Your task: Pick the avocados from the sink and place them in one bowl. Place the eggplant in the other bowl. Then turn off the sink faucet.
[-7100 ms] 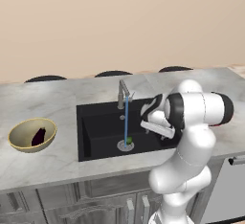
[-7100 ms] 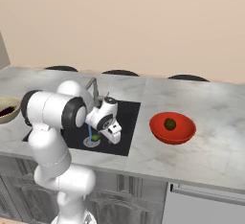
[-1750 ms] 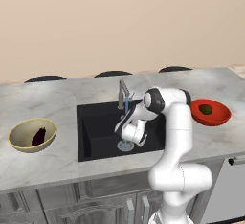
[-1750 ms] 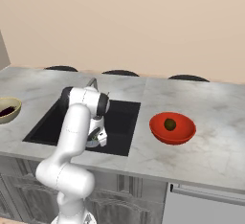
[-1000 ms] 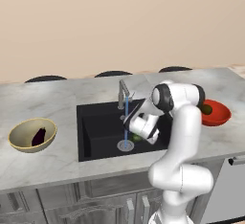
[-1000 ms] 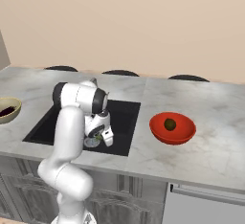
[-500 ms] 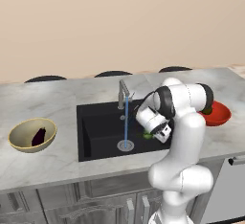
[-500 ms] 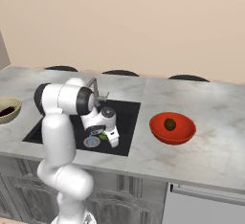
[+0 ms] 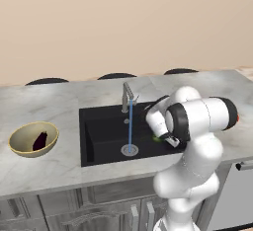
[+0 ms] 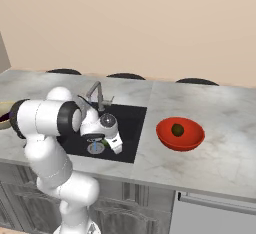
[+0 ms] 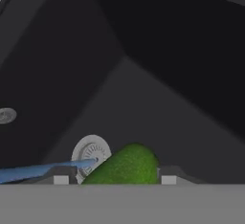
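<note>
My gripper (image 11: 115,179) is shut on the bright green avocado (image 11: 127,164), whose top bulges between the two finger tips. It hangs low over the right part of the black sink (image 9: 101,131), right of the drain (image 9: 129,149). From the right the gripper (image 10: 108,141) and the green avocado (image 10: 103,139) show above the basin. The darker avocado (image 10: 177,129) lies in the red bowl (image 10: 180,139). The eggplant (image 9: 40,140) lies in the tan bowl (image 9: 33,138). The faucet (image 9: 127,96) runs a thin blue stream (image 9: 130,126).
Grey marble counter (image 10: 220,128) surrounds the sink. My arm's elbow (image 9: 202,119) hides most of the red bowl in the left base view. Dark chair backs (image 9: 116,76) line the counter's far edge. The basin's walls (image 11: 143,50) rise around the hand.
The gripper went down to the drain, closed on the green avocado and has lifted it, moving right within the sink. The elbow has swung out to the right.
</note>
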